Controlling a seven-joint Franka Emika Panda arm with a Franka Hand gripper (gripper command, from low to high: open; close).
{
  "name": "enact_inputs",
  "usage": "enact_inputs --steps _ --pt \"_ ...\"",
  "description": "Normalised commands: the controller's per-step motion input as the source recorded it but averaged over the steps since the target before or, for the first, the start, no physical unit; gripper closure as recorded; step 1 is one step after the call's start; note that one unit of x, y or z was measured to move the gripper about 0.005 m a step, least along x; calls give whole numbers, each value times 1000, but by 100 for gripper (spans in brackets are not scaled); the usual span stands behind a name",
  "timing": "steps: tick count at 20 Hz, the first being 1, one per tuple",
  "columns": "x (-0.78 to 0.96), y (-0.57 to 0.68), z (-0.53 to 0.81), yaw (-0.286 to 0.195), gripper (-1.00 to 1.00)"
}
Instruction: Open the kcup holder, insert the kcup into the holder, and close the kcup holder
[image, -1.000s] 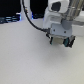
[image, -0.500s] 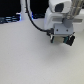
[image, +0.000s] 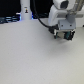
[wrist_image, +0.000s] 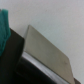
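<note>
Little has shifted over the last second: the arm stays low over the same spot at the exterior view's right, its gripper (image: 64, 36) hanging over the kcup holder (image: 61, 36), a dark boxy shape on the tabletop (image: 30, 55) mostly hidden behind the arm. Up close, the wrist view shows the holder's dark body with a pale flat panel (wrist_image: 47, 52) tilted across it. A blurred green shape (wrist_image: 4, 27) sits at the edge. Whether the gripper is parted or clenched, I cannot tell. Farther back stands a white bottle-like object (image: 25, 10).
</note>
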Motion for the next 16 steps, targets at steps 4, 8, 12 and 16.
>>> enact_inputs --steps 4,8,12,16 --pt "-687 492 13 77 -100" --pt "-843 414 -17 68 -100" --pt "-873 381 -16 75 -100" --pt "-734 403 3 85 -100"
